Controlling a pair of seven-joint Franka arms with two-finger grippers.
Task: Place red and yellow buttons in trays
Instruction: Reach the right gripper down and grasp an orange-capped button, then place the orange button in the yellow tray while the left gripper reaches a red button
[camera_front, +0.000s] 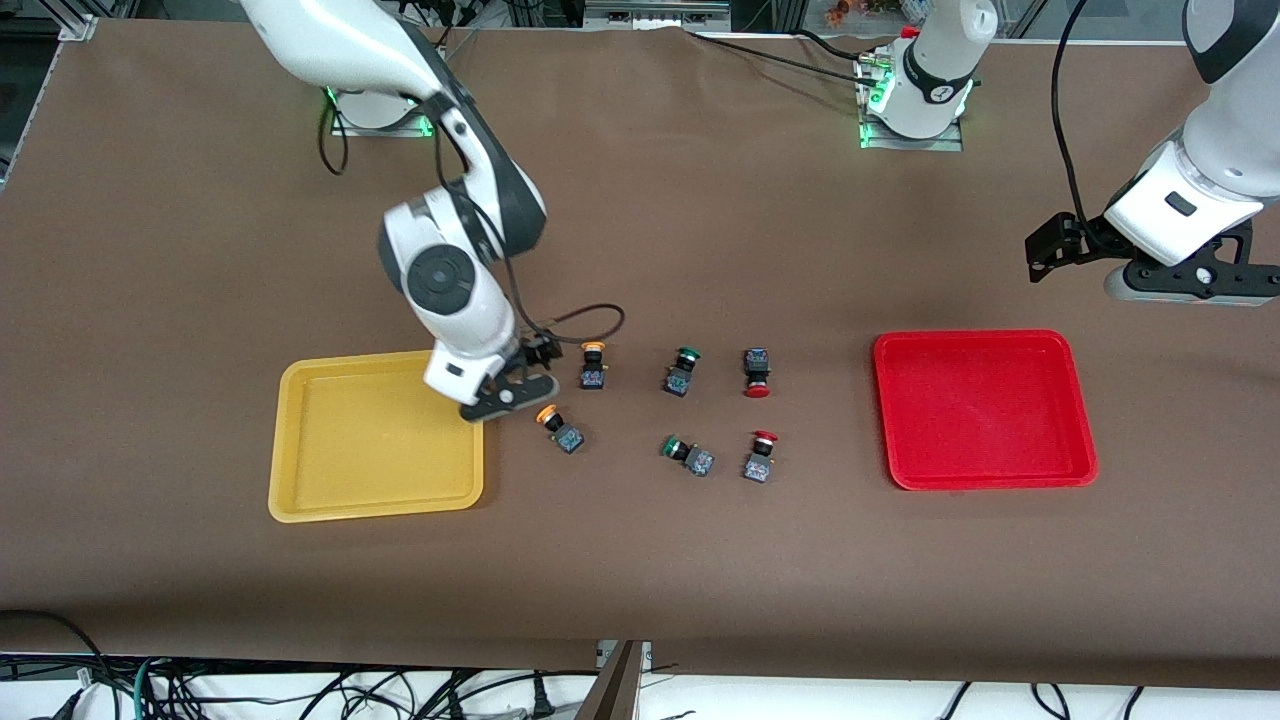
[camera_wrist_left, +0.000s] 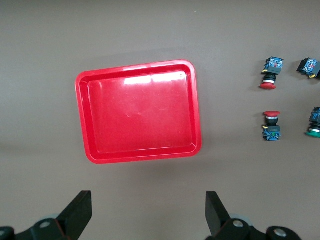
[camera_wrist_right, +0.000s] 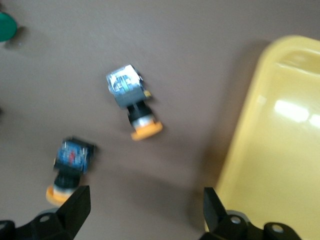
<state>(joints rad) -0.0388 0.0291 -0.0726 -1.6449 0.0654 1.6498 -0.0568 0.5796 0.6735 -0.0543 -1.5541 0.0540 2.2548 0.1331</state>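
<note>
Yellow buttons (camera_front: 563, 430) lie on the desk just beside the yellow tray (camera_front: 375, 505), toward the right arm's end. Right tool (camera_front: 510, 390), spread, hovers over them, nearest. Left tool (camera_wrist_left: 150, 220), spread and empty, waits over desk beside the red tray (camera_front: 985, 480).

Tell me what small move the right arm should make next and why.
Probably shift the right claw toward the nearest yellow button and lower over it. The claw is open and empty over the yellow tray's edge; both trays hold nothing. The left claw waits open near the red tray.
</note>
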